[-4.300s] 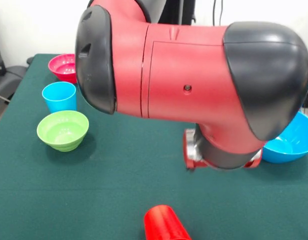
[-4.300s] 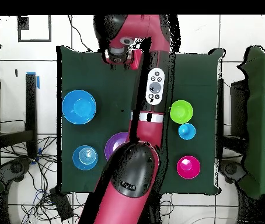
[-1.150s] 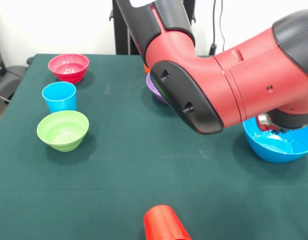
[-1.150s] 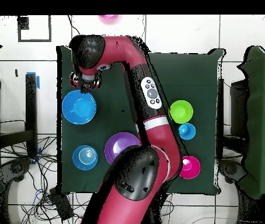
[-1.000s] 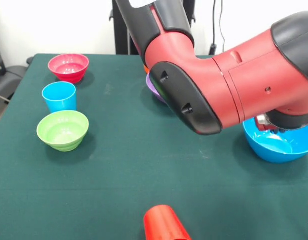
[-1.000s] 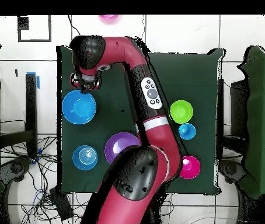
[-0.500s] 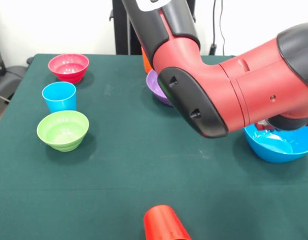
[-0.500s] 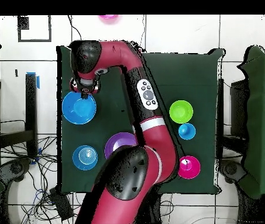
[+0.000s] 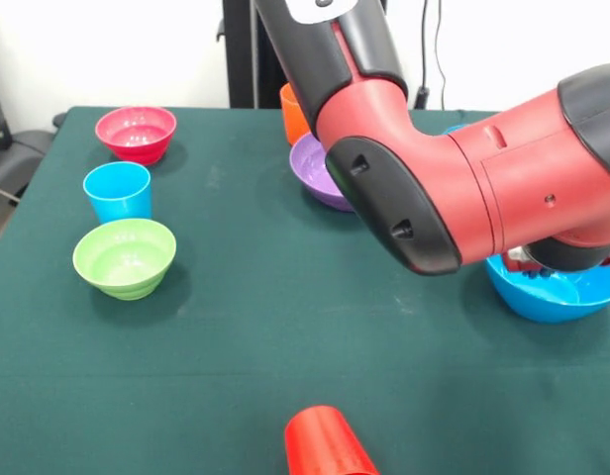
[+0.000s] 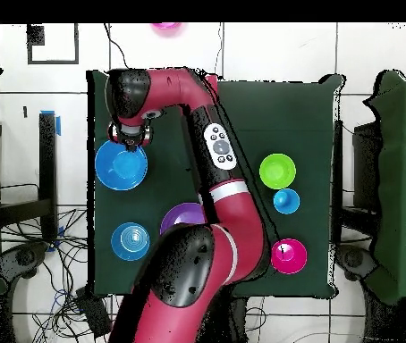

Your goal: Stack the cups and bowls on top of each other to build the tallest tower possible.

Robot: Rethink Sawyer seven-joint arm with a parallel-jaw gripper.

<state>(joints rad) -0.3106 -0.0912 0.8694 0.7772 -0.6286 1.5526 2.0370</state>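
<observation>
Hovering over the far rim of the big blue bowl [image 10: 122,165], gripper [image 10: 131,140] sits at the bowl's 12 o'clock in the overhead view; tips seem at or just inside the rim, contact unclear. Can't tell whether fingers are apart or together: wrist housing hides them from above, and the arm's black elbow blocks them in front view. Nothing seen held.

Clear in front view only: red cup [image 9: 327,444] lying on its side at the near edge of the green surface [image 9: 236,327], plus an orange cup [image 9: 294,112] just behind the purple bowl [image 9: 320,173], approx touching it. Only part of the red cup shows from overhead, arm covering the orange one.

Overhead only: second blue bowl [image 10: 130,241] w/ a clear piece nested inside, at 6 o'clock from the big blue one, just beside the purple bowl's 9 o'clock side. Also a pink item past the surface's far edge, cut off at top.

Both views: lime green bowl [image 9: 125,257], light blue cup [image 9: 118,191] next to it, not touching, then pink bowl [image 9: 136,133] further along the same line. All upright, openings up, apart from each other. No stack w/ the light blue cup on top; that cup stands alone on the surface.
</observation>
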